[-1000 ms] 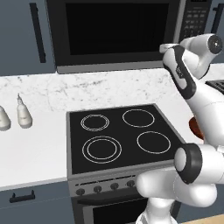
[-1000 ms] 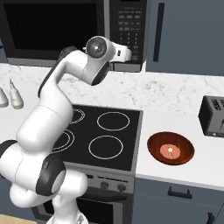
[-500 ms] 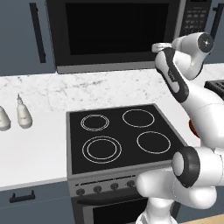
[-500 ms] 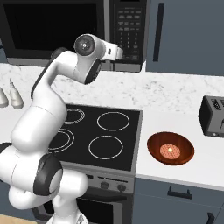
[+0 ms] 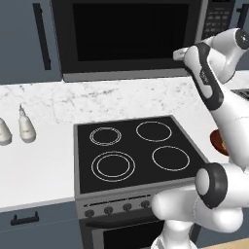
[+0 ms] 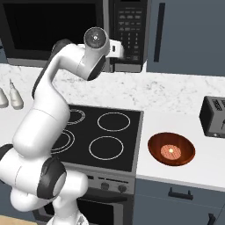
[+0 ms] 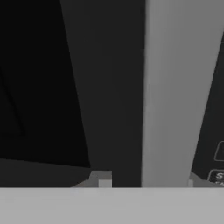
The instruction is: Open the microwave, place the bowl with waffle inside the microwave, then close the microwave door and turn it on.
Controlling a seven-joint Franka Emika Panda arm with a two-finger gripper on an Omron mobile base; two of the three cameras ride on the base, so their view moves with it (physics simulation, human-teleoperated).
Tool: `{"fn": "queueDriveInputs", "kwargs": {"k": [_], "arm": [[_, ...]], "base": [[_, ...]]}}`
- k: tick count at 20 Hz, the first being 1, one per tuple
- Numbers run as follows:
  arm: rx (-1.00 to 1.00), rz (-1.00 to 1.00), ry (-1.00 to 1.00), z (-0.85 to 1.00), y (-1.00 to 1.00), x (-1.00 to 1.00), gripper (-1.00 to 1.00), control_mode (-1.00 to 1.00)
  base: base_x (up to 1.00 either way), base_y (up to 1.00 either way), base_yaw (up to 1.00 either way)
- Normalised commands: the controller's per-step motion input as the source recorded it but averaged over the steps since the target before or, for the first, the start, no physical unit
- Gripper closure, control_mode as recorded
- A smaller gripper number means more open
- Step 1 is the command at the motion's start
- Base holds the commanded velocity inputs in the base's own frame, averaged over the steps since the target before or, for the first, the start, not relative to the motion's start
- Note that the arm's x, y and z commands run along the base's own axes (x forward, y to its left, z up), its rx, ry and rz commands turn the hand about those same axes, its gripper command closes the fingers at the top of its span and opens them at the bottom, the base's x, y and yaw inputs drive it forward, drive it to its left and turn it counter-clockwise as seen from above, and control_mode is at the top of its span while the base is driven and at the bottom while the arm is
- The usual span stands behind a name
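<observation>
The microwave point(image 5: 214, 53) hangs above the stove with its microwave door point(image 5: 126, 36) shut. At the door's right edge, beside the keypad point(image 6: 132, 30), my gripper point(image 5: 181, 54) point(image 6: 122, 48) presses in. In the hand view the gripper point(image 7: 146, 181) has a fingertip on each side of the door's upright grey handle strip point(image 7: 168, 96), jaws open around it. The reddish-brown bowl point(image 6: 171, 149) sits on the counter right of the stove with the small tan waffle point(image 6: 170, 151) in its middle. A sliver of the bowl point(image 5: 217, 140) peeks out behind my arm.
A black four-ring stove point(image 5: 136, 151) lies under the microwave. A black toaster point(image 6: 214, 116) stands at the counter's far right. Two small bottles point(image 5: 19, 130) stand on the left counter. Blue-grey cabinets with bar handles point(image 6: 158, 26) flank the microwave.
The hand has risen and moved in to the door's right edge. The jaws have narrowed around the handle strip. Bowl and door have not moved.
</observation>
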Motion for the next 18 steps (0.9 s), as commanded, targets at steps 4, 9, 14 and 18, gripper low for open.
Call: {"fn": "queueDriveInputs", "kwargs": {"k": [4, 9, 14, 18], "arm": [[0.0, 0.21, 0.15, 0.0, 1.0, -0.37, 1.0, -1.0], [0.0, 0.12, 0.05, 0.0, 1.0, -0.78, 1.0, -1.0], [0.0, 0.0, 0.0, -0.1, 1.0, -1.0, 1.0, -1.0], [-0.04, 0.0, 0.0, -0.12, 1.0, -0.95, 1.0, -1.0]], "base": [[0.0, 0.0, 0.0], [0.0, 0.0, 0.0], [0.0, 0.0, 0.0], [0.0, 0.0, 0.0]]}}
